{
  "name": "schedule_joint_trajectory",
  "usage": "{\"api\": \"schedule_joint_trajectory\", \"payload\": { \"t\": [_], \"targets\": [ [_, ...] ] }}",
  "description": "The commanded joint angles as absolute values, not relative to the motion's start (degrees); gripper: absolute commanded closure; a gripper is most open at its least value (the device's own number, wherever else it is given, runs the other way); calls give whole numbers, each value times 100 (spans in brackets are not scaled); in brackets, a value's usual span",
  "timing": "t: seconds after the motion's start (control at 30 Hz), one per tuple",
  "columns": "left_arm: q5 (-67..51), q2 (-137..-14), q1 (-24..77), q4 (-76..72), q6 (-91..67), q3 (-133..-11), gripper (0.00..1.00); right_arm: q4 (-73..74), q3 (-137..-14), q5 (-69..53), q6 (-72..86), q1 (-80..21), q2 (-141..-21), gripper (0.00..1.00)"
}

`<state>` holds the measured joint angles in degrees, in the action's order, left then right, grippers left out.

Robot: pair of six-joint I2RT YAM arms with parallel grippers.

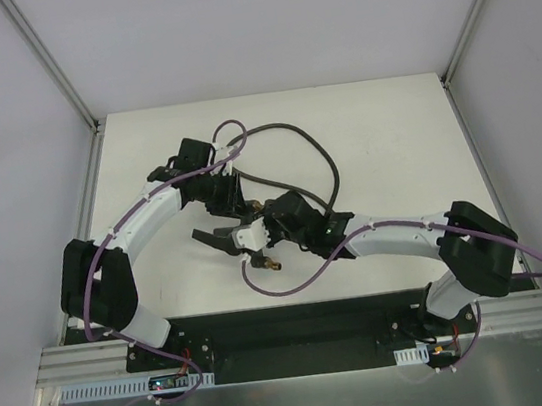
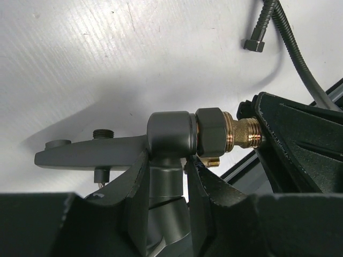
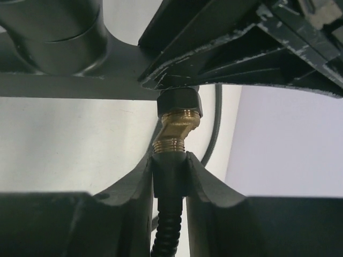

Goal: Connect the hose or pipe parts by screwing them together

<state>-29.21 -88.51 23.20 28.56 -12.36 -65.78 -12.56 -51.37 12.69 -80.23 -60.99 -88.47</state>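
In the left wrist view my left gripper is shut on the stem of the dark-grey fitting, held above the table. The fitting's flat lever points left. Its brass threaded tip points right, toward the right gripper's fingers. My right gripper is shut on the black end connector of the ribbed hose. That connector sits against the brass thread. From above, the left gripper and the right gripper meet mid-table, and the hose loops behind them. The hose's other connector lies on the table.
The white table is boxed in by pale walls on three sides. An aluminium rail with the arm bases runs along the near edge. A purple cable sags onto the table below the grippers.
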Motion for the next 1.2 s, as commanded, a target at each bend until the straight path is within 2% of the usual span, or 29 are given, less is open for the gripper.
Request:
{"api": "schedule_joint_trajectory", "payload": {
  "t": [0.0,0.2,0.23,0.33,0.5,0.63,0.7,0.87,0.93,1.0,1.17],
  "targets": [
    [-3498,-8640,2364,2690,-1459,-6865,100,-1038,-5668,1152,-6851,-6109,-9035,99],
    [-3525,-8271,2364,1978,-1775,-6434,100,-1098,-5722,-990,-3936,-5276,-8860,99],
    [-3490,-8218,2356,1925,-1801,-6381,100,-1516,-5635,-1585,-3398,-5143,-8842,99],
    [-3349,-8086,2364,1653,-1863,-6136,100,-2413,-5379,-2353,-1700,-4703,-8885,99],
    [-3112,-7901,2364,1310,-1898,-5924,100,-2969,-5414,-2619,-11,-4456,-9211,99],
    [-2472,-7831,2373,1310,-1846,-5836,100,-4154,-5098,-2917,2251,-4176,-9500,99],
    [-2295,-7778,2364,1301,-1820,-5810,100,-4944,-4958,-3093,2731,-4061,-9589,99],
    [-2354,-7744,2364,1318,-1793,-5845,100,-5019,-4782,-3103,2630,-4043,-9431,99],
    [-2487,-7699,2364,1318,-1784,-5827,81,-5036,-4703,-3094,2453,-4034,-9300,99],
    [-2592,-7673,2364,1310,-1775,-5810,56,-5045,-4623,-3085,2356,-4025,-9246,99],
    [-2698,-7813,2364,1318,-1740,-5739,40,-5325,-4562,-3173,2540,-4025,-9246,99]
  ]
}}
